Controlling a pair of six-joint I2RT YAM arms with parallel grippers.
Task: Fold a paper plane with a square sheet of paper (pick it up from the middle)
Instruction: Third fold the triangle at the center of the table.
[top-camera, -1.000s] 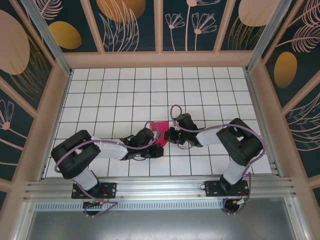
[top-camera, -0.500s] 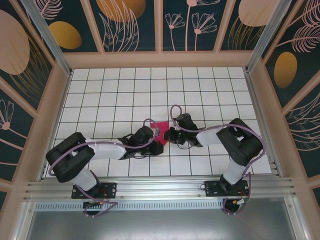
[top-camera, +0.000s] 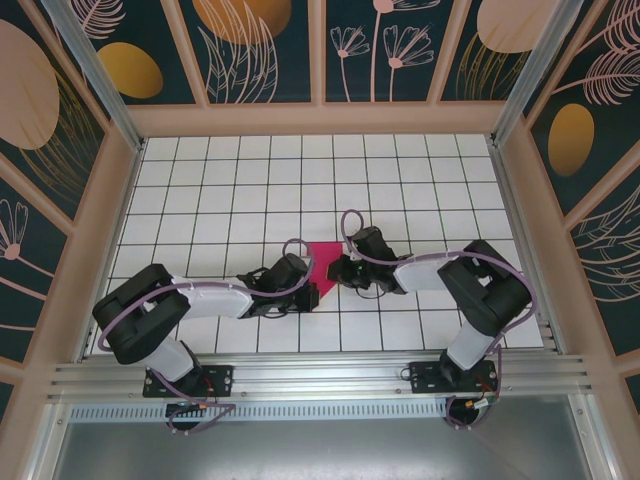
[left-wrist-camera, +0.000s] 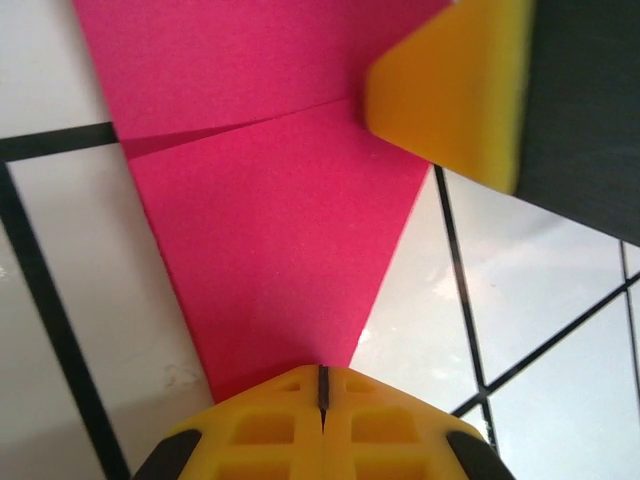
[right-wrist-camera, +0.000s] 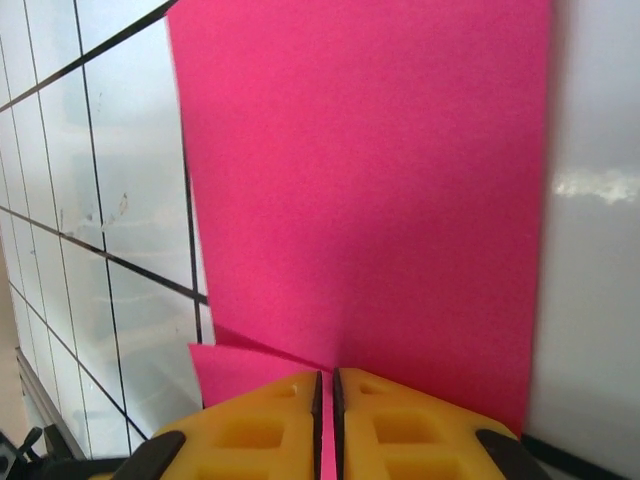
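Pinching a folded pink paper (left-wrist-camera: 270, 230) with my left claw, near the middle of the table.
My left claw (left-wrist-camera: 322, 385) has its yellow fingers pressed together on the paper's narrow tip; from there the sheet widens away across a crease. My right claw (right-wrist-camera: 326, 390) is slightly open around an edge of the same paper, with a small flap poking out beside it. The paper rests on the white tiled table (top-camera: 230, 190), between the two claws, which sit close together.

No legible text — apparently none.
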